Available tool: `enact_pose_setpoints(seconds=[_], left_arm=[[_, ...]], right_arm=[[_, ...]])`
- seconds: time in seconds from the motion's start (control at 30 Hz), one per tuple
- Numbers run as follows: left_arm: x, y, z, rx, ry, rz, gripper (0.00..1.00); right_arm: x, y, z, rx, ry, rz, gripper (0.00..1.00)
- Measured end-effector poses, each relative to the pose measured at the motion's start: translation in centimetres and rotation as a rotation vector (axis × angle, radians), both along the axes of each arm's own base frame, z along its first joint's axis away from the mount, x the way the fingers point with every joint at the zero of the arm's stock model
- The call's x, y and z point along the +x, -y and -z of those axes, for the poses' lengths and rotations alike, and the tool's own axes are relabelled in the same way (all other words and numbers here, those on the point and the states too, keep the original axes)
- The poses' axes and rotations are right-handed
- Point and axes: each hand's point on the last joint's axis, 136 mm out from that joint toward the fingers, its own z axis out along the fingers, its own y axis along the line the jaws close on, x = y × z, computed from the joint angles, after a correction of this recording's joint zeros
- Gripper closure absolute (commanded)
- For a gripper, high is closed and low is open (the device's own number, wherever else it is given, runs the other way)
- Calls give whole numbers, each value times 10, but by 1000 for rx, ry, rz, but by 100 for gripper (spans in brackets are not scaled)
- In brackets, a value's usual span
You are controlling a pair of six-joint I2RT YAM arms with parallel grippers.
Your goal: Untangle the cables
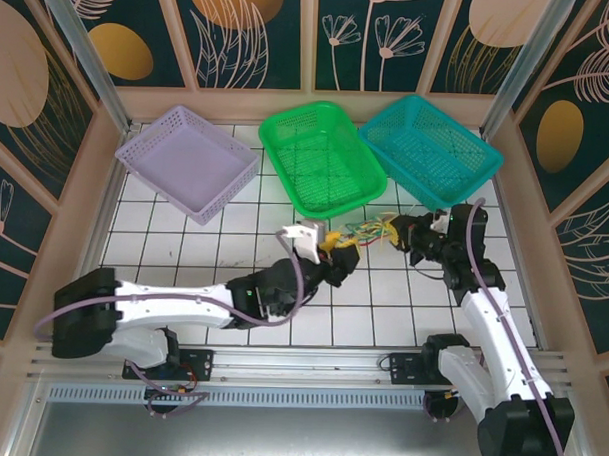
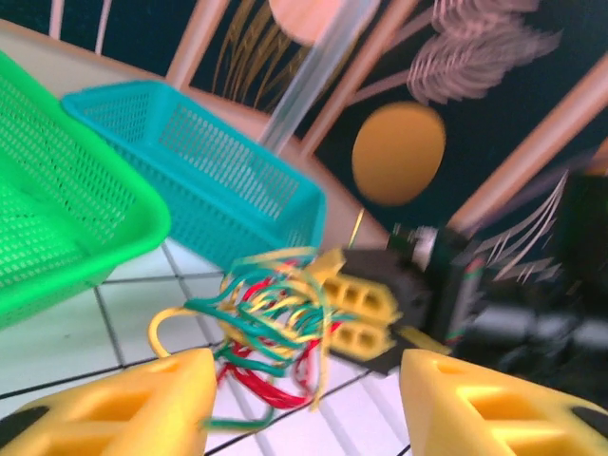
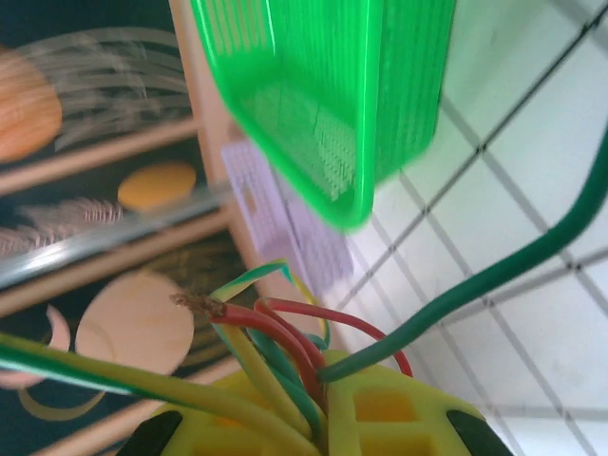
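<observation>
The cables [image 1: 369,231], a small knot of thin red, green and yellow flexible wires, sit over the white tiled table [image 1: 184,254] between the two arms, just in front of the gap where the near corners of the green plastic mesh basket [image 1: 322,154] and the teal plastic mesh basket [image 1: 432,147] meet. A lilac plastic mesh basket [image 1: 187,159] stands well apart to the left. The right gripper [image 3: 328,418] is clamped on the cables. In its wrist view, red, green and yellow strands come out between its yellow pads, which are pressed close together. One green wire arcs away over the tiles toward the right edge, and one red wire ends in a frayed bare tip. From the left wrist view, the same clamped pads sit at the right side of the knot, with loops of wire spilling out to the left and downward. The left gripper [image 2: 306,380] has its yellow fingers [image 2: 123,408] spread wide apart, holding nothing. The knot lies just ahead of them, and a few loose red and green strands hang down toward the gap between the fingertips. The bundle hangs well above the tiles.
</observation>
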Motion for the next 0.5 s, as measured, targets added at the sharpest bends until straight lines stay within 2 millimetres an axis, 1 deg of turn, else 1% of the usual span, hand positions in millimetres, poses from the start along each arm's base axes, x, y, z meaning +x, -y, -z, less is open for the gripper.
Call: enact_pose_setpoints(seconds=[0.03,0.1,0.13,0.2,0.27,0.3,0.33,0.4,0.47,0.5], left_arm=[[2,-8,-11,-61,-27,-14,40],[4,-22,-27,-175,-86,-35,41],[5,-27,-32,-228,-117,-40,42],[6,-31,-32,-303,-187,-37,43],[7,-28,-24,-358,-273,-26,42],[7,-25,-17,-380,-318,-17,40],[7,-21,-9,-396,-359,-12,38],[7,-14,10,-414,-438,-4,38],[8,-7,28,-420,-502,-1,42],[9,-4,35,-425,-528,-3,47]], right_arm=[[4,5,1,-27,9,30,100],[9,11,3,-61,22,74,100],[11,13,2,-71,30,90,100],[15,16,-1,-86,56,115,100],[17,15,-6,-97,88,127,100],[18,13,-9,-102,106,130,100],[18,11,-12,-106,120,128,100],[17,5,-14,-112,139,117,100],[16,0,-15,-117,149,105,100],[15,-3,-15,-118,152,98,100]])
